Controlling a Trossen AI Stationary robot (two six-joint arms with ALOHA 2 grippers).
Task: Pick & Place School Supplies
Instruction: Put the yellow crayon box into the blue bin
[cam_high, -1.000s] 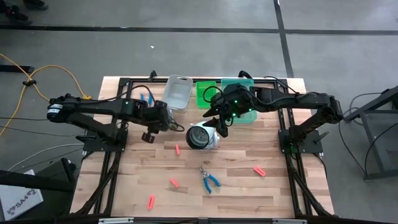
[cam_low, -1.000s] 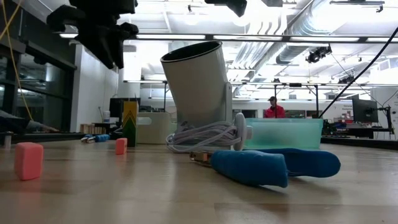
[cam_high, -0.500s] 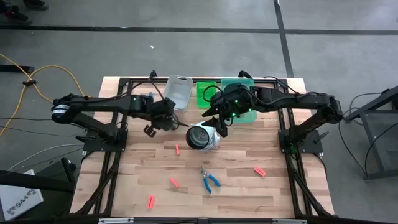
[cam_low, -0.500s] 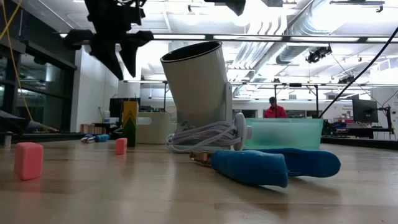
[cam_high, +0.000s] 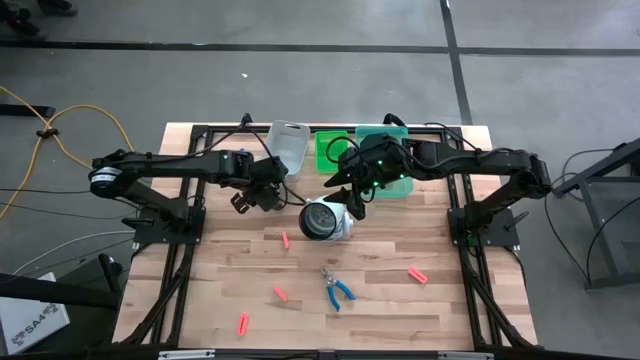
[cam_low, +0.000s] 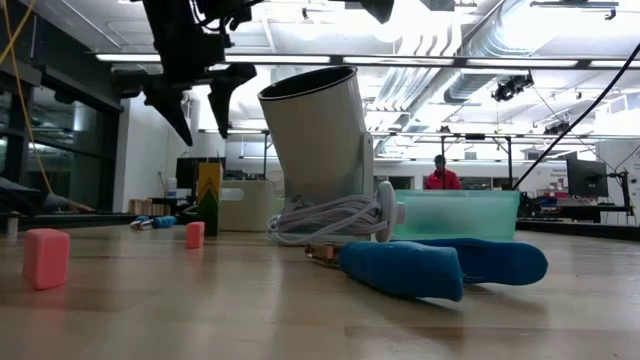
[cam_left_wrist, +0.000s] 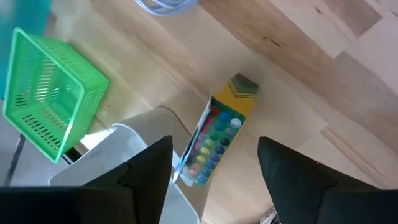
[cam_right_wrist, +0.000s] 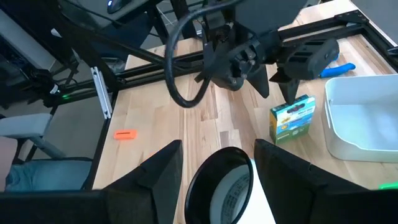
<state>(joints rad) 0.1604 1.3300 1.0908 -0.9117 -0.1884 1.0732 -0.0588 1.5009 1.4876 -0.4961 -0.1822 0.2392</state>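
Left fingers: my left gripper (cam_left_wrist: 211, 171) hung above the crayon box (cam_left_wrist: 216, 138), its fingers (cam_left_wrist: 146, 180) spread wide with nothing between them. In the low view they (cam_low: 195, 100) pointed down, clear of the worktop (cam_low: 250, 310).
Crayon box: it stood on end just beside the grey bin (cam_right_wrist: 367, 118), outside it and close to its wall.
Right fingers: my right gripper (cam_right_wrist: 217, 165) hovered over the round white object (cam_right_wrist: 227, 186), fingers parted and gripping nothing.
Other supplies: the blue-handled pliers (cam_high: 337, 287) and several red-pink stubs (cam_high: 417, 274) lay loose on the near half of the worktop, well apart from the green bin (cam_high: 330, 150) and the teal bin (cam_high: 385, 160).
Risk, tipping: I judged the upright box easy to knock over; a descent slightly off centre would put one finger on its top edge and topple it.
Risk, bin wall: with the box so close to the grey bin, the finger on that side might catch the rim and shove the bin.
Risk, arms: both grippers sat close together by the bins; a sideways swing of either could clip the other.
Risk, cord: the cord (cam_low: 330, 220) coiled at the white object lay beside the pliers and might snag a finger there.
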